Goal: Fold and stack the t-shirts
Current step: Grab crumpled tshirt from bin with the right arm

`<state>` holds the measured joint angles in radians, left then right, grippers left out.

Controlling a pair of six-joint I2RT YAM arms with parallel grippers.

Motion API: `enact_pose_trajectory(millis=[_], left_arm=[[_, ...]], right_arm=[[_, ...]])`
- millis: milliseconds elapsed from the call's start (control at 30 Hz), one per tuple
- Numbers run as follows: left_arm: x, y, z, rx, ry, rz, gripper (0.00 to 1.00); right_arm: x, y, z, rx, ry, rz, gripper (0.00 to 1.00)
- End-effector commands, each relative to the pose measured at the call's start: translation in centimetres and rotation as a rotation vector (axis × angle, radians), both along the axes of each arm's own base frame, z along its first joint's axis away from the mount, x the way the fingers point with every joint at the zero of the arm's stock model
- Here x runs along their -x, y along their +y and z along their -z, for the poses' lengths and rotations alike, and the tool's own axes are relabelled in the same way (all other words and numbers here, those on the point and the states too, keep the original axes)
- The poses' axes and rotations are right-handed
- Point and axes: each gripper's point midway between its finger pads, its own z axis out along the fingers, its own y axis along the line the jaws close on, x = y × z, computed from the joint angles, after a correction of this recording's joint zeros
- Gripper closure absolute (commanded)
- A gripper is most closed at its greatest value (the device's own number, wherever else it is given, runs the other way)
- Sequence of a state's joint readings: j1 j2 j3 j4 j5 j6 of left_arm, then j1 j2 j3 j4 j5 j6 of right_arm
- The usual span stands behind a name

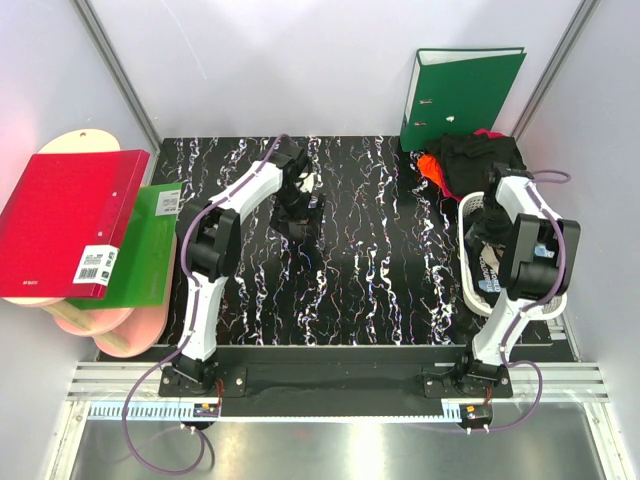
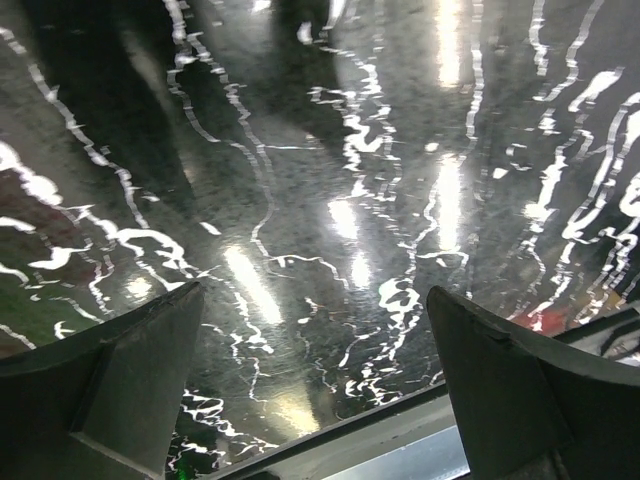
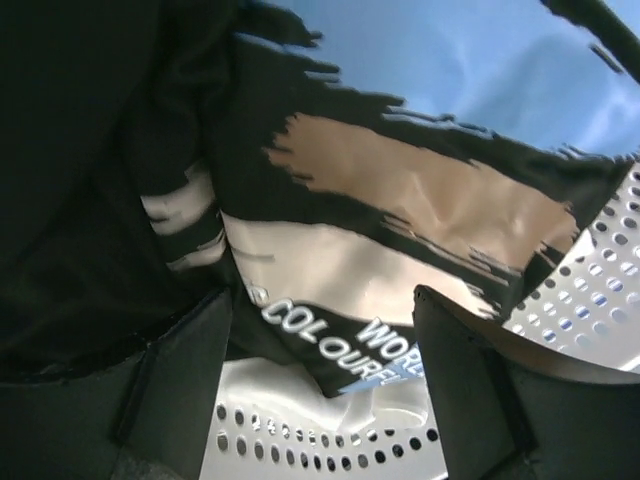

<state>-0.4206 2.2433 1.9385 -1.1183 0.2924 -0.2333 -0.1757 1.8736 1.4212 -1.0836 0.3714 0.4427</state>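
Note:
A black t-shirt with blue, tan and white print and white lettering lies in the white perforated basket. My right gripper is open just above it, jaws on either side of the lettered edge, and holds nothing. From above, the right gripper reaches into the basket. More black shirts and an orange-red one pile at the basket's far end. My left gripper is open and empty over the bare marbled table, at the middle back.
A green ring binder stands against the back wall beside the shirt pile. A red binder and a green folder lie off the table's left edge on pinkish boards. The table's metal front edge shows in the left wrist view.

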Motion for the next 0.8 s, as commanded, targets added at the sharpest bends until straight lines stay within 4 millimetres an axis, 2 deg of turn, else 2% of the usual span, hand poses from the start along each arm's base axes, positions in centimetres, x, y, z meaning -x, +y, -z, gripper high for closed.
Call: enact_pose_trajectory(millis=[0,33,67,133,167,300,333,400,433,500,533,600,633,700,767], left_arm=[[-0.4,0.9,-0.5,-0.034,-0.029,-0.010,0.01],[-0.4,1.0,-0.5,-0.036,-0.030,-0.009,0.01],[-0.4,1.0,-0.5,-0.039,-0.033,-0.009,0.01],[-0.5,1.1,-0.5,-0.043,-0.035,-0.010,0.01],[-0.5,1.1,-0.6,-0.042,-0.037,-0.009,0.01],[-0.7,1.0,-0.5,-0.042,-0.040,-0.009,0.01],[-0.7,1.0,-0.5,-0.043,-0.037,-0.009,0.01],[-0.8,0.9,-0.3,-0.038,-0.035,-0.008,0.01],[-0.8,0.9,-0.1,-0.040,-0.030,-0.006,0.01],[-0.8,0.7,0.0,-0.038,-0.027,-0.006,0.01],[-0.7,0.7,0.1,-0.038,-0.023,-0.004,0.01],[-0.6,0.7,0.2,-0.039,-0.022,0.001,0.01],[-0.5,0.6,0.3,-0.046,-0.024,0.009,0.01],[-0.3,0.6,0.4,-0.054,-0.022,0.017,0.01],[-0.2,0.8,0.2,-0.068,-0.035,0.023,0.01]], right_arm=[[-2.6,-0.3,0.3,-0.011,-0.021,-0.047,0.21],[-3.0,-0.4,0.9,-0.014,-0.005,-0.053,0.25],[-3.0,-0.5,1.2,-0.013,0.005,-0.054,0.39],[-3.2,-0.8,1.4,-0.002,0.011,-0.050,0.90],[-3.3,-0.9,1.2,0.004,0.006,-0.051,1.00],[-3.1,-1.2,-1.0,0.032,-0.037,-0.055,1.00],[-3.0,-1.1,-2.4,0.038,-0.075,-0.052,1.00],[-2.4,-1.0,-4.1,0.046,-0.102,-0.045,1.00],[-2.0,-1.1,-5.9,0.065,-0.146,-0.040,1.00],[-1.4,-1.4,-8.1,0.100,-0.196,-0.022,1.00],[-0.9,-1.9,-10.3,0.142,-0.254,-0.011,1.00],[-0.4,-2.4,-12.7,0.193,-0.323,0.009,1.00],[0.0,-2.8,-15.0,0.236,-0.390,0.021,1.00],[-0.2,-3.1,-17.6,0.269,-0.490,0.025,1.00],[-0.9,-2.9,-21.2,0.278,-0.652,0.021,1.00]])
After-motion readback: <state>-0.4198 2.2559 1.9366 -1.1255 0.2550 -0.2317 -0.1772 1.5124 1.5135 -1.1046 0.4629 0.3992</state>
